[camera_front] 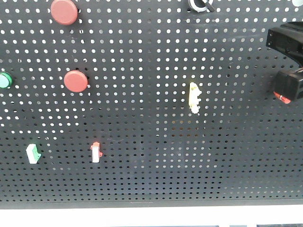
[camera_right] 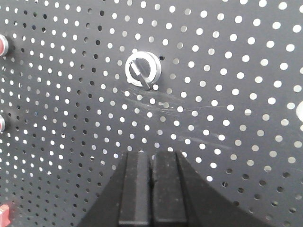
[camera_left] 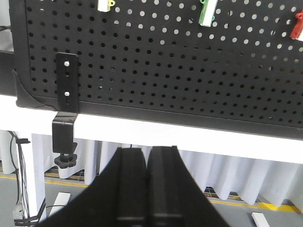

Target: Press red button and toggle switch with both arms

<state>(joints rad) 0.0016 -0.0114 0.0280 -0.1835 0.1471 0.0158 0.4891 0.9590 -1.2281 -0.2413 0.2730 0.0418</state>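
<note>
A black pegboard (camera_front: 151,156) fills the front view, standing on a white ledge (camera_left: 189,135); in the left wrist view pale curtains and a floor with yellow lines show below it. Two red buttons sit at the upper left of the board, one at the top edge (camera_front: 64,11) and one lower down (camera_front: 75,81), with a green button (camera_front: 4,80) at the far left edge. Lower on the board are three toggle switches: green (camera_front: 32,153), red (camera_front: 95,152) and, further right and higher, yellow (camera_front: 193,97). A round silver knob (camera_right: 142,69) is mounted near the top; the board beneath it is scratched.

The right gripper (camera_right: 151,189) has its jaws pressed together with nothing between them, and points at the board just below the knob, apart from it. At the right edge of the front view a black arm part (camera_front: 288,64) hangs before the board.

The left gripper (camera_left: 147,189) is likewise clenched and empty, held low below the ledge, well apart from the switches above. A black bracket (camera_left: 65,116) clamps the board's lower corner to the ledge.
</note>
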